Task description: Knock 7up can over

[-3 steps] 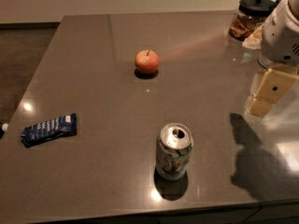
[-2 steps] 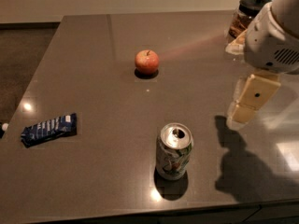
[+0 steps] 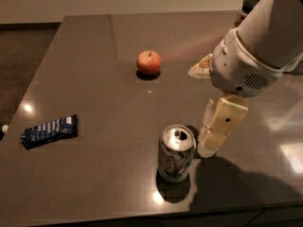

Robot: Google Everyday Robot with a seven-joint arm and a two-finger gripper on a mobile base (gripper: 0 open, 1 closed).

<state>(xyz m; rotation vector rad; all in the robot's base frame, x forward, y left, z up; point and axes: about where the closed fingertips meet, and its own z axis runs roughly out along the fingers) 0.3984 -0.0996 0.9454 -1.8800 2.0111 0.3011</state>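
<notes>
The 7up can (image 3: 176,153) stands upright near the front edge of the dark table (image 3: 94,70), its silver top with an open mouth facing up. My gripper (image 3: 208,138) hangs from the white arm at the right and sits low, just to the right of the can, close to its upper side. I cannot see contact between them.
A red apple (image 3: 148,62) sits at the table's middle back. A dark blue snack packet (image 3: 49,131) lies at the left. A dark-lidded jar (image 3: 247,6) sits at the back right, partly behind my arm.
My arm has swung left and down from the right edge, bringing the gripper next to the can. The can still stands in the same place.
</notes>
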